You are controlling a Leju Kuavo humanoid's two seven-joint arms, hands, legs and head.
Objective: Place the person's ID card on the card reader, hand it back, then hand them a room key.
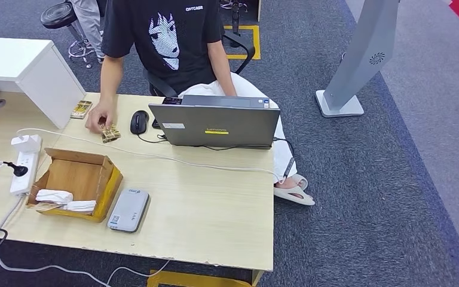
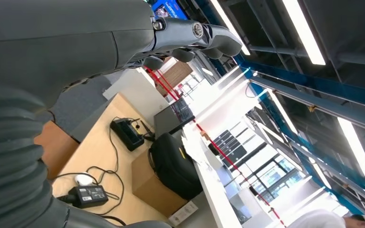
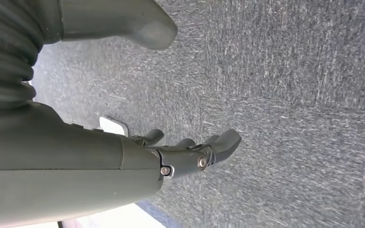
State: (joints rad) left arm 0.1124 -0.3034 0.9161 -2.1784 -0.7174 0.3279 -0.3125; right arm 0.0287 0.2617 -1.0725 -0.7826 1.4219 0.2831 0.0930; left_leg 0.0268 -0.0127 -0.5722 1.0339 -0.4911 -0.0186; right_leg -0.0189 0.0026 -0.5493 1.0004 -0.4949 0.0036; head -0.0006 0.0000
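Note:
A person in a black T-shirt sits behind the table, one hand (image 1: 100, 118) holding a gold patterned card (image 1: 112, 134) tilted up off the wood. A second similar card (image 1: 81, 109) lies near the table's far left edge. The grey card reader (image 1: 128, 210) sits flat near the front of the table, nothing on it. My left hand (image 2: 180, 38) hangs in the air with fingers loosely extended, holding nothing. My right hand (image 3: 176, 159) hangs over grey carpet, thumb apart from the fingers, also holding nothing.
An open cardboard box (image 1: 95, 173) with white items stands left of the reader. A power strip (image 1: 24, 164) and white cable run along the table's left side. A grey laptop (image 1: 215, 124) and black mouse (image 1: 138, 121) stand before the person. A white cabinet (image 1: 30, 69) stands far left.

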